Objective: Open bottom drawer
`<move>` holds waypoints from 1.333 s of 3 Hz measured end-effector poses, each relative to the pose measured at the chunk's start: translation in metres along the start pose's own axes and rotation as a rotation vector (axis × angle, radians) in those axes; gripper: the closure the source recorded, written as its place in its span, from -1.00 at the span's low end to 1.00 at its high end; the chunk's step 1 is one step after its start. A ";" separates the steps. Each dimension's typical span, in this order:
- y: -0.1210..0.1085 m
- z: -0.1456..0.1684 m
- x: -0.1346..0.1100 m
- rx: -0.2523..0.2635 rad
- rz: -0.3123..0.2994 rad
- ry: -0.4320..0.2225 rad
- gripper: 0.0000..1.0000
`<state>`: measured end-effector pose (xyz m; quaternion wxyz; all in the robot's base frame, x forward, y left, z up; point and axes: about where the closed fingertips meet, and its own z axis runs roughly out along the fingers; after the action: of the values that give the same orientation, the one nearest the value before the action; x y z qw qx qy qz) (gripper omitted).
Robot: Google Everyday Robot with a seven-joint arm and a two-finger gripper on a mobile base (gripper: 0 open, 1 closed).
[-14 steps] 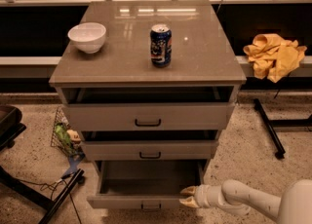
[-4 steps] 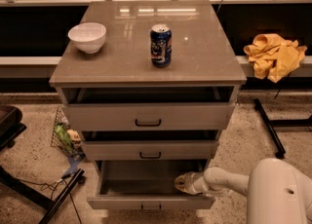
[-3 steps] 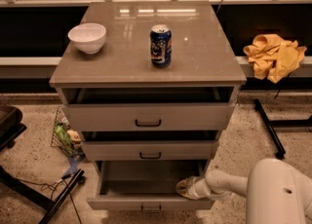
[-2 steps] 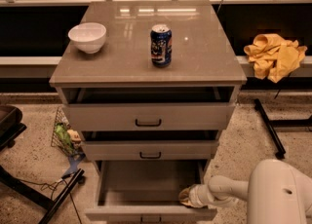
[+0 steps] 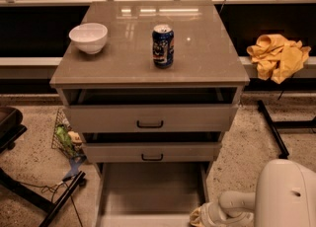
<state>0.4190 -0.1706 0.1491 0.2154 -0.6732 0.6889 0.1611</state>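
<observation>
**Wide open: bottom drawer (image 5: 150,191)**

Under the table (image 5: 197,58), it juts toward 6 o'clock, front edge beyond view. Bare floor (image 5: 237,137) lies at 3. My hand (image 5: 201,216) sits at 5, by its right wall; grip I cannot tell.

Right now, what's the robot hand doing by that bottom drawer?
Gripper at front right corner of bottom drawer. Drawer pulled well out, grey inside showing. Floor clutter beside cabinet, outside its path.

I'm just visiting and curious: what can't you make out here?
- Plain grey bottom drawer: front and handle cut off by the camera view's lower edge.
- Cream pincer by the drawer's right wall: partly cut by that edge.
- Grey-beige top drawer: inside dark under the cabinet top.
</observation>
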 end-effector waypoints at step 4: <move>0.004 0.005 -0.003 -0.009 0.001 -0.006 -0.41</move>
<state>0.4151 -0.1658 0.1463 0.2143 -0.6734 0.6878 0.1662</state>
